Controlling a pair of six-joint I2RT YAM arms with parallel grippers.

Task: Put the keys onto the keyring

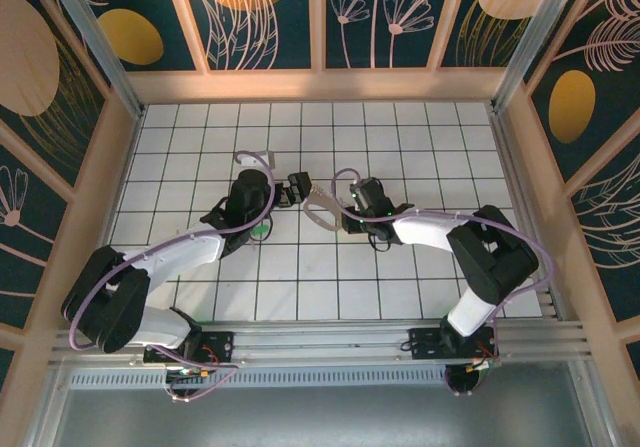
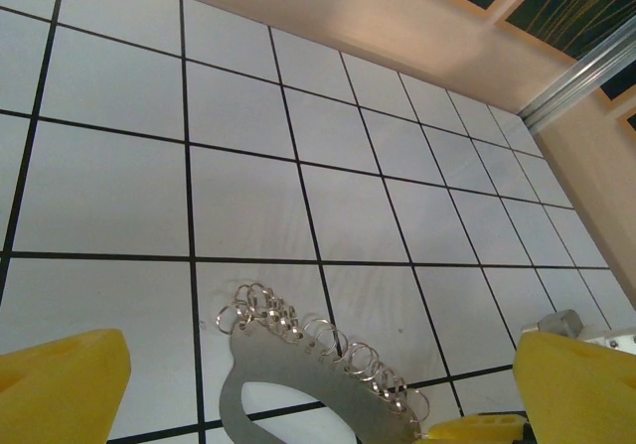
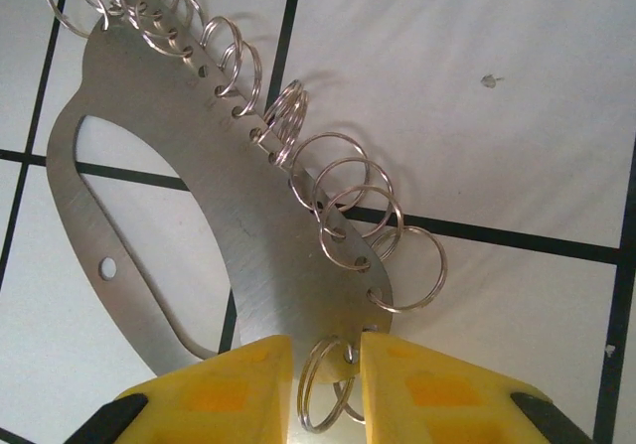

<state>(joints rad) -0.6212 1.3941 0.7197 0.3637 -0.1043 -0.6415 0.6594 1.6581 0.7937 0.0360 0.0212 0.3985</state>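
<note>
Step in hand, probably: reaching to grasp the keyring (image 3: 248, 235) near the middle of the table (image 1: 400, 267). At one end, the right gripper (image 3: 326, 384), jaws part open, not yet closed on the flat metal. Just beside it, the left gripper (image 2: 318, 389), jaws spread wide, gripping nothing. Little rings (image 3: 338, 171) bare. Next, likely: fetch a key, slide it on, very carefully.

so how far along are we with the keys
Nothing is finished: no key hangs on the keyring. In hand: the right claw part open at its end, not yet pinching it, the left claw open beside it. Left: the green key lies on the tiles by the left arm, unthreaded.
</note>
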